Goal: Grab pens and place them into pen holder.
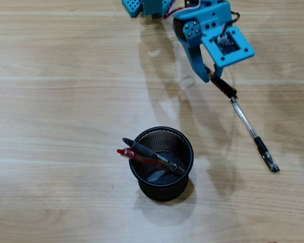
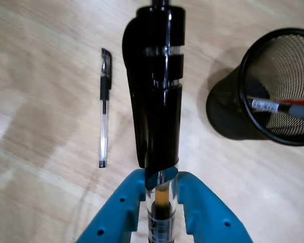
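The gripper was bright teal-blue plastic, and the pen between its fingers had a glossy black cap and clip over a clear barrel with an amber-coloured core showing through in the wrist view. The pen holder was black wire mesh with a fine lattice pattern, holding a red pen and a black pen with a clear, white-labelled section. A second loose pen was clear-barrelled with black cap and tip, and the table was pale wood grain, light tan with faint lighter bands running across it.
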Motion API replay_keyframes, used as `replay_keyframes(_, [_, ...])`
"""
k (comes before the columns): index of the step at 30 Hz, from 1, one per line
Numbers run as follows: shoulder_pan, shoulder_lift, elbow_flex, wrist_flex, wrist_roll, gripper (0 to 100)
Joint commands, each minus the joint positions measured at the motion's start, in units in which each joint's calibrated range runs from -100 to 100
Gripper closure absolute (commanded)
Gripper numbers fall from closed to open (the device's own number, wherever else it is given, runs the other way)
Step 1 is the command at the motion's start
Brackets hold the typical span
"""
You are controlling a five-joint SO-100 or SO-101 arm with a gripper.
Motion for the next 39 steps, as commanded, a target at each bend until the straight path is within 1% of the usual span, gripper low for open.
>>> replay_keyframes(1, [1.4,-6.2,-3.6,-4.9,3.8,98])
replay_keyframes(3, [1.7,-6.6,-3.5,-8.5,5.9,98])
replay_keyframes(4, [1.8,-6.8,-3.5,-12.0,7.5,98])
replay_keyframes(9, [1.5,-6.8,-3.5,-20.4,12.7,98])
replay_keyframes(10, [1.5,-6.8,-3.5,-24.1,15.6,98])
replay_keyframes(12, [1.5,-6.8,-3.5,-27.3,18.7,98])
replay_keyframes(16, [1.5,-6.8,-3.3,-31.8,23.3,98])
replay_keyframes(20, [1.8,-6.6,-2.8,-33.0,25.4,98])
replay_keyframes(26, [4.4,-4.7,-1.2,-33.5,24.8,98])
replay_keyframes(28, [5.7,-3.0,-1.0,-37.6,24.3,98])
replay_keyframes(29, [6.7,-1.3,-0.5,-43.5,22.0,98])
replay_keyframes(31, [7.3,0.8,-0.4,-48.7,19.5,98])
replay_keyframes(37, [9.1,6.9,-0.4,-60.9,11.1,98])
replay_keyframes(39, [9.8,8.7,-0.4,-63.8,9.3,98])
